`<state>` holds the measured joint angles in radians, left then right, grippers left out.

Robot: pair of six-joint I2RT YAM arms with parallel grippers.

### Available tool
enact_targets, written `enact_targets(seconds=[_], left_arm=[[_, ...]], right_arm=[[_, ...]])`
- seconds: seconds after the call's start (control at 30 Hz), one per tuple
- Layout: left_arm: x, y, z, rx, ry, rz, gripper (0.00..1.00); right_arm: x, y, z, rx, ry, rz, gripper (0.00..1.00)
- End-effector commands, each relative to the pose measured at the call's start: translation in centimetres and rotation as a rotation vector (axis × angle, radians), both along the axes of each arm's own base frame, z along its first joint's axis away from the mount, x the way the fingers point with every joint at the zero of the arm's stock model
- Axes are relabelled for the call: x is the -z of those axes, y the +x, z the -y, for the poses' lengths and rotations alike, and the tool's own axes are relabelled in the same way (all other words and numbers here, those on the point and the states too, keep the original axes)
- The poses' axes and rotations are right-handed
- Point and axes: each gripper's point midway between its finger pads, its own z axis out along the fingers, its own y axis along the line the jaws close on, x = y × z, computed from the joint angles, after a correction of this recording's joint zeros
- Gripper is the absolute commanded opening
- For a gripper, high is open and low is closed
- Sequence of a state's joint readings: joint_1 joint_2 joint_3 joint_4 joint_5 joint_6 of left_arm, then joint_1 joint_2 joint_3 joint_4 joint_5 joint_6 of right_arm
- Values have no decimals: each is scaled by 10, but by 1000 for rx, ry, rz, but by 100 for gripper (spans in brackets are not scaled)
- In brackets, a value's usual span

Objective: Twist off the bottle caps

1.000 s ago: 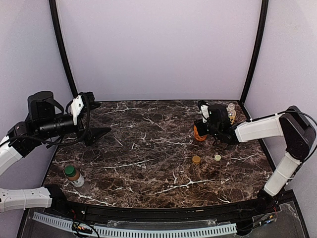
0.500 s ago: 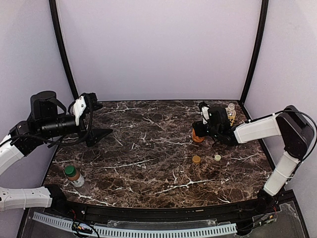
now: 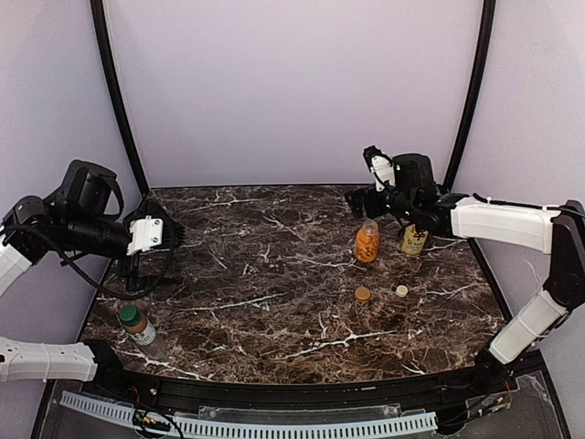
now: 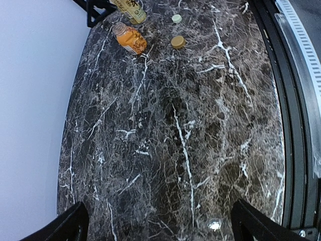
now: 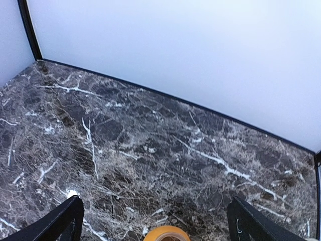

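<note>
The orange bottle (image 3: 366,242) stands uncapped at the right of the table, with its open mouth (image 5: 167,233) low between my right fingers. My right gripper (image 3: 362,180) hangs open above and behind it, touching nothing. The yellow-labelled bottle (image 3: 414,240) stands just to the right, its top hidden by my right arm. A gold cap (image 3: 363,294) and a whitish cap (image 3: 401,291) lie loose in front of them. The small clear bottle (image 3: 135,325) with a green cap stands at the front left. My left gripper (image 3: 146,259) is open above the table behind it. The left wrist view shows the orange bottle (image 4: 130,40) and both caps far off.
Black frame posts (image 3: 117,101) rise at the back corners, and pale walls close in the marble table (image 3: 274,274). A black rail (image 3: 292,393) runs along the near edge.
My right gripper has opened, let go of the orange bottle and risen up and back. My left arm has swung down and toward the front left.
</note>
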<state>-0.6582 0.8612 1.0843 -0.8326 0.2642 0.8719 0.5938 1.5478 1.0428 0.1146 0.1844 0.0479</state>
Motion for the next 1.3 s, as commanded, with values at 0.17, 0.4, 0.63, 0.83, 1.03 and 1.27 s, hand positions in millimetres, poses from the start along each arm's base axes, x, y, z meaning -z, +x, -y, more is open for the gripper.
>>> enact_targets(seconds=[0.17, 0.4, 0.63, 0.83, 1.03, 1.27], left_arm=[[12, -64, -90, 132, 544, -202, 100], [39, -73, -116, 50, 607, -252, 100], [57, -92, -120, -5, 529, -340, 100], [65, -108, -109, -62, 399, -465, 100], [83, -110, -114, -107, 443, -555, 95], [106, -109, -133, -172, 577, -604, 97]], right_arm=[[-73, -45, -53, -259, 49, 91, 99], [-92, -96, -130, -526, -5, 144, 99], [-80, -111, -164, -582, -92, 155, 99], [-63, -110, -180, -589, -158, 140, 99], [-51, -108, -193, -599, -219, 139, 99], [-35, -107, -197, -601, -263, 119, 99]])
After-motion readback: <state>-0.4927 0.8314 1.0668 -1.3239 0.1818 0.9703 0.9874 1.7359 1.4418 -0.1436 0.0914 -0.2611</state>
